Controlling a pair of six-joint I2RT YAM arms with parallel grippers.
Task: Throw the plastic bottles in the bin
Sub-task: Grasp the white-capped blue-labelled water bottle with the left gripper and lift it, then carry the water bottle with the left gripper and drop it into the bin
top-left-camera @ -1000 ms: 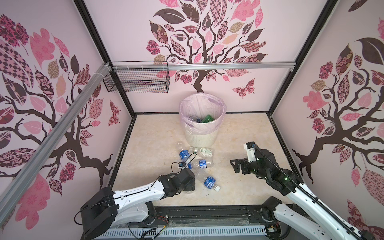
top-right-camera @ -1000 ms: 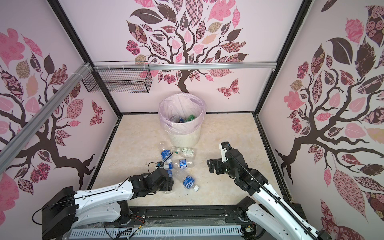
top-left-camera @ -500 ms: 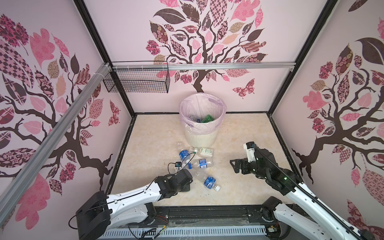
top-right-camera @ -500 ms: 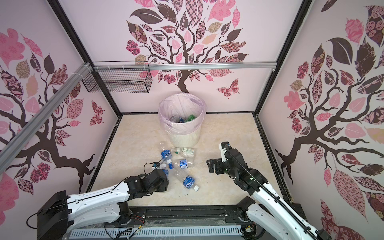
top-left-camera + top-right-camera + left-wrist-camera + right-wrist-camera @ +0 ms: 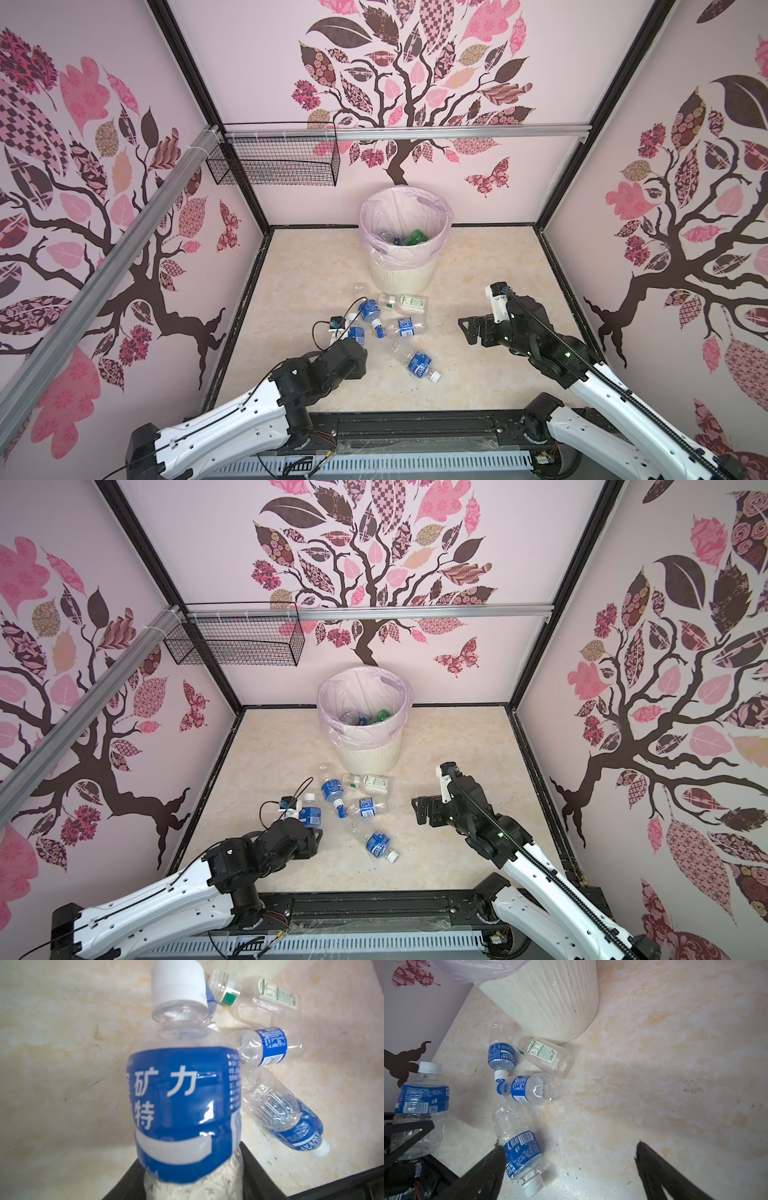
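Note:
My left gripper [image 5: 193, 1180] is shut on a clear plastic bottle [image 5: 182, 1093] with a blue label and a white cap. It holds the bottle by its lower body, cap pointing away from the wrist. Both top views show this bottle [image 5: 356, 333] [image 5: 310, 813] at the left edge of the heap. Several more bottles lie on the floor: a green-white labelled one [image 5: 405, 303] and blue-labelled ones [image 5: 368, 310] [image 5: 405, 326] [image 5: 419, 362]. The cream ribbed bin [image 5: 401, 276] [image 5: 368, 759] [image 5: 550, 1001] stands behind them with bottles inside. My right gripper [image 5: 469, 330] [image 5: 568, 1147] hangs open and empty to the right of the heap.
A black wire basket [image 5: 274, 166] hangs from the aluminium rail [image 5: 457, 133] on the back wall, left of the bin. Pink patterned walls close in the marble floor [image 5: 490, 266] on three sides. A black frame [image 5: 415, 424] runs along the front edge.
My left jaws have closed on the white-capped bottle, and the left arm has lifted it a little. The right arm has not moved.

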